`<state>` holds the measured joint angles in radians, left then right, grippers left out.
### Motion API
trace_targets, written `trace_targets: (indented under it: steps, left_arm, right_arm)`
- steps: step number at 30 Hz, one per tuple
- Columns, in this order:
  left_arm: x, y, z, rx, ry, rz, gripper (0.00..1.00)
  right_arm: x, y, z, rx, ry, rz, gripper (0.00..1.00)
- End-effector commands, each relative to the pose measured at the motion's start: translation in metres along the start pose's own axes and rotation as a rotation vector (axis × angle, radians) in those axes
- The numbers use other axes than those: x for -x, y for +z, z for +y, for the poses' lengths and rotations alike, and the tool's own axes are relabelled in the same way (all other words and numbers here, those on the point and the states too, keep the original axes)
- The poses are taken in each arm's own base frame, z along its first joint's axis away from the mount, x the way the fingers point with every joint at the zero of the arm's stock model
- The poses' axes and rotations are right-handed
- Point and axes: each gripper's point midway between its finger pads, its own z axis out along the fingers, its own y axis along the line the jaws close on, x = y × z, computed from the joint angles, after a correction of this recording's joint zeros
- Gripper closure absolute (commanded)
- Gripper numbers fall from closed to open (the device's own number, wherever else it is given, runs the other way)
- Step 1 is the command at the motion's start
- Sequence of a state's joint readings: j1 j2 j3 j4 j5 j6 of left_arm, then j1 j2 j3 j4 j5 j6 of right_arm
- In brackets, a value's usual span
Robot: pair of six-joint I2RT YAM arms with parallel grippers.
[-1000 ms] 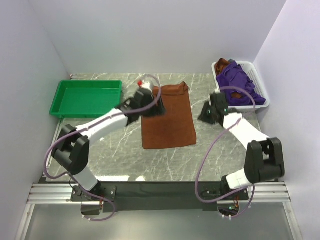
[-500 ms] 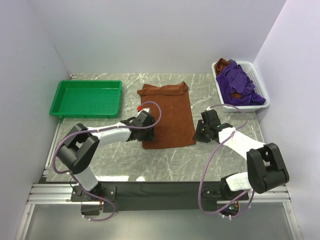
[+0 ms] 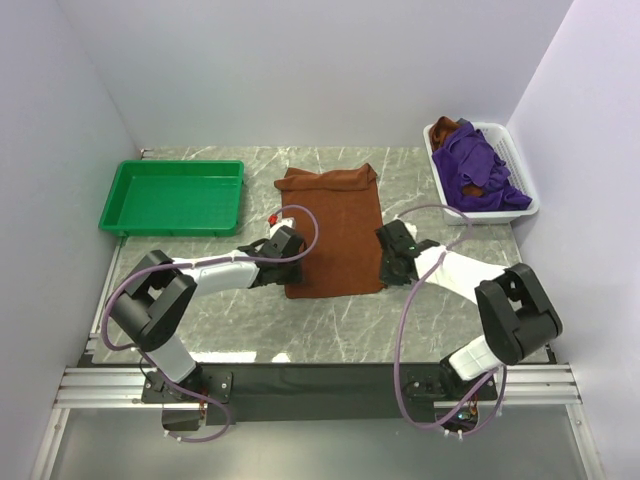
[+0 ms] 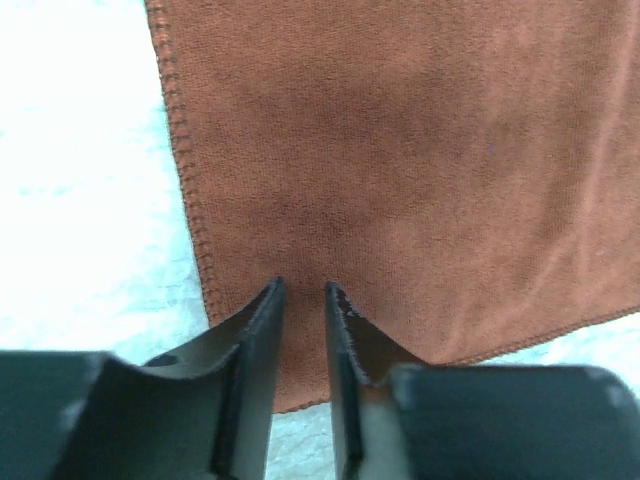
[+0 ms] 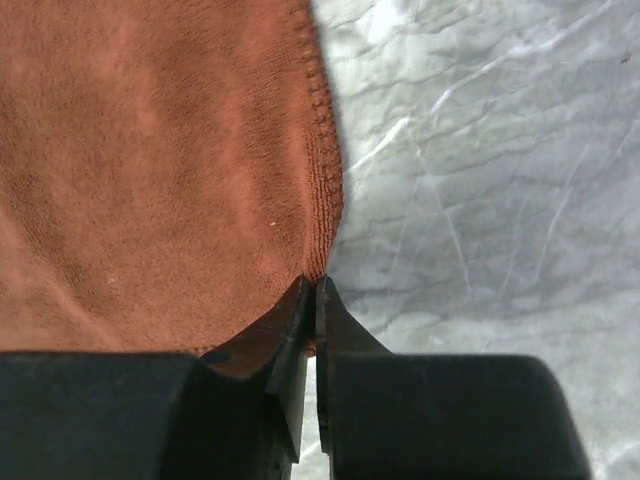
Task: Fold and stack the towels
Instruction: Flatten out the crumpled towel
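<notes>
A rust-brown towel (image 3: 335,225) lies mostly flat, its far end folded over, in the middle of the marble table. My left gripper (image 3: 292,268) sits low over its near-left corner. In the left wrist view the fingers (image 4: 303,288) stand a narrow gap apart, and flat towel (image 4: 420,170) shows between them. My right gripper (image 3: 388,268) is at the near-right corner. Seen from the right wrist, its jaws (image 5: 313,283) are pressed together on the stitched edge of the towel (image 5: 150,170). More towels, purple (image 3: 480,170) and rust (image 3: 447,127), are heaped in the white basket.
A green tray (image 3: 175,165) stands at the back left of the table. The white basket (image 3: 500,128) is at the back right, against the wall. Bare marble (image 5: 480,150) lies to the right of the towel, and walls close in on both sides.
Both arms have come down and toward the towel's near corners. The left gripper moved from the far-left edge to the near-left corner and narrowed. The right gripper closed on the near-right edge.
</notes>
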<state>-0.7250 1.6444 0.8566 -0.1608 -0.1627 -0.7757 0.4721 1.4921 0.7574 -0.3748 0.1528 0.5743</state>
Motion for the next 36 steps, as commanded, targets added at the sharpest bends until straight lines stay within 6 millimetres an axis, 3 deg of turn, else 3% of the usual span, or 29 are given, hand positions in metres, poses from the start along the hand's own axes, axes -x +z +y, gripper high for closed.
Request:
trace_targets:
  steps: [1, 5, 6, 8, 9, 12, 13, 16, 20, 22, 29, 34, 36]
  left_arm:
    - [-0.028, 0.000, 0.024, 0.076, 0.019, 0.082, 0.72]
    - [-0.029, 0.000, 0.025, 0.079, 0.023, 0.085, 0.75]
    - [-0.029, -0.001, 0.025, 0.078, 0.021, 0.084, 0.76]
    - [-0.030, 0.000, 0.026, 0.079, 0.023, 0.088, 0.77]
    - [-0.031, 0.000, 0.025, 0.075, 0.024, 0.091, 0.77]
    - [-0.033, 0.000, 0.024, 0.067, 0.025, 0.099, 0.77]
    - [-0.034, 0.000, 0.024, 0.067, 0.025, 0.099, 0.77]
    - [-0.033, -0.002, 0.024, 0.063, 0.026, 0.094, 0.77]
    - [-0.030, -0.004, 0.022, 0.057, 0.026, 0.084, 0.78]
    - [-0.029, -0.004, 0.021, 0.053, 0.025, 0.083, 0.79]
    - [-0.029, -0.005, 0.022, 0.056, 0.029, 0.084, 0.83]
    - [-0.029, -0.006, 0.022, 0.057, 0.028, 0.087, 0.85]
    - [-0.030, -0.006, 0.023, 0.062, 0.028, 0.088, 0.85]
  right_arm:
    - [0.015, -0.019, -0.006, -0.148, -0.099, -0.040, 0.92]
    - [0.019, -0.036, -0.003, -0.265, -0.216, -0.054, 0.80]
    - [0.018, -0.039, 0.011, -0.234, -0.250, -0.049, 0.71]
    - [0.012, -0.042, 0.032, -0.118, -0.256, -0.017, 0.65]
    - [0.008, -0.047, 0.055, 0.022, -0.238, -0.008, 0.56]
    - [0.012, -0.063, 0.084, 0.239, -0.191, -0.047, 0.47]
    - [0.015, -0.065, 0.084, 0.287, -0.153, -0.038, 0.47]
    - [0.024, -0.065, 0.063, 0.289, -0.006, -0.097, 0.54]
    - [0.041, -0.054, 0.016, 0.235, 0.218, -0.166, 0.64]
    - [0.040, -0.047, 0.007, 0.245, 0.255, -0.186, 0.75]
    - [0.022, -0.021, -0.003, 0.304, 0.369, -0.114, 0.82]
    - [0.020, -0.011, -0.004, 0.330, 0.402, -0.115, 0.83]
    - [0.016, -0.008, -0.006, 0.324, 0.399, -0.103, 0.88]
